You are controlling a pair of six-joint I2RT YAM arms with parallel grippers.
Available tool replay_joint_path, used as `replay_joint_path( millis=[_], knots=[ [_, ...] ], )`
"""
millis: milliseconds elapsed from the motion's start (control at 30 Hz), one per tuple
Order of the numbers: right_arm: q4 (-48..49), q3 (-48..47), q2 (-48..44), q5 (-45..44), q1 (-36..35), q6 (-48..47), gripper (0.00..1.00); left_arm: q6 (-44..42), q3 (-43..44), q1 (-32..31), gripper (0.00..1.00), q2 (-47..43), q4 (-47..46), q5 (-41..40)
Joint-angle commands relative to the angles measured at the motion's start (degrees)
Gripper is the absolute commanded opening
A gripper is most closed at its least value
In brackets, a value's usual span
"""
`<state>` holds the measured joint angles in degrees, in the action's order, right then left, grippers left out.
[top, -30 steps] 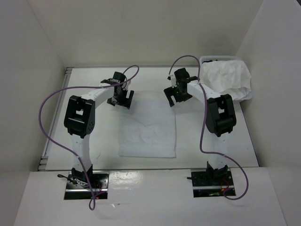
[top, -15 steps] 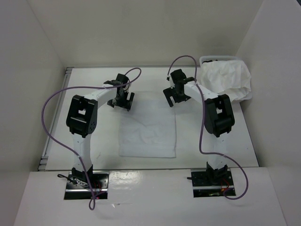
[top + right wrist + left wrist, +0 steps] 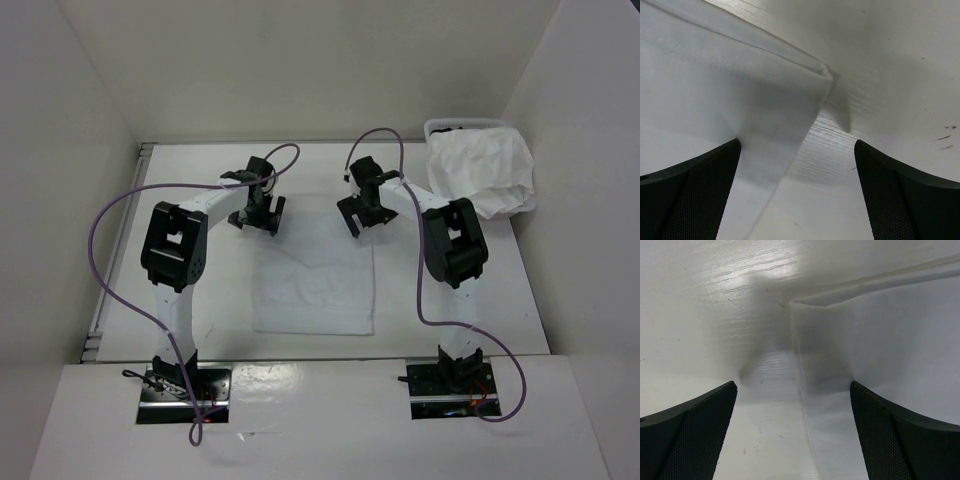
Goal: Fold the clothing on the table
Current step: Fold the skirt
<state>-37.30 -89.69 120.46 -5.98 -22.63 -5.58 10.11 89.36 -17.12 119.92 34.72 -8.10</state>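
**Both grippers wide open over the garment's far corners**

- Containers: a clear plastic bin [image 3: 440, 127] sits at the far right corner of the table [image 3: 200, 290]. It is stuffed with crumpled white cloth [image 3: 480, 170] that spills over its rim. What kind of cloth it is can't be told.
- Task item: the white garment [image 3: 315, 275] lies flat mid-table as a lightly wrinkled rectangle between the two arms. Its near edge faces the bases.
- Left gripper [image 3: 258, 222]: fingers spread, pinching nothing, low over the garment's far left corner.
  - In the left wrist view the gripper [image 3: 795, 440] straddles the cloth edge, with one finger over bare table [image 3: 700, 315] and the other over the garment [image 3: 880, 330].
  - The corner shows stacked layers.
- Right gripper [image 3: 360, 222]: also spread and holding nothing, at the far right corner.
  - In the right wrist view the gripper [image 3: 800, 200] has one finger over the garment [image 3: 715, 90] and the other over the table [image 3: 900, 75].
  - The corner tip casts a shadow on the tabletop.
  - Whether any fingertip touches the cloth can't be told.
- Surface: matte white top with faint scuffs and brushed streaks. A thin grey rail [image 3: 118, 250] runs along its left edge.
- Room: plain white walls [image 3: 300, 70] close in the left, far and right sides.
- Purple cables [image 3: 100, 215] loop off each arm down to black base plates [image 3: 185, 395] at the near edge.
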Motion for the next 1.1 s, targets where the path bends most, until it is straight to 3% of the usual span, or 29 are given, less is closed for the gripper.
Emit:
replay_joint_path(
  millis=[0,500,767,1067],
  knots=[
    [1.6,-0.1,1.8,-2.1,-0.2,1.5,0.99,1.2,-0.4,-0.2,1.0,3.7,0.7,-1.2],
    [2.1,-7.1,7.3,-6.1,0.3,3.1,0.99,1.2,5.2,-0.2,1.0,7.6,2.8,-3.1],
    [0.5,-13.6,10.4,-4.1,2.9,3.1,0.99,1.2,15.4,2.4,1.0,13.4,5.6,-3.1],
    [-1.3,-22.6,15.5,-4.1,6.4,2.6,0.99,1.2,32.4,4.7,1.0,22.5,11.5,-4.6]
  ],
)
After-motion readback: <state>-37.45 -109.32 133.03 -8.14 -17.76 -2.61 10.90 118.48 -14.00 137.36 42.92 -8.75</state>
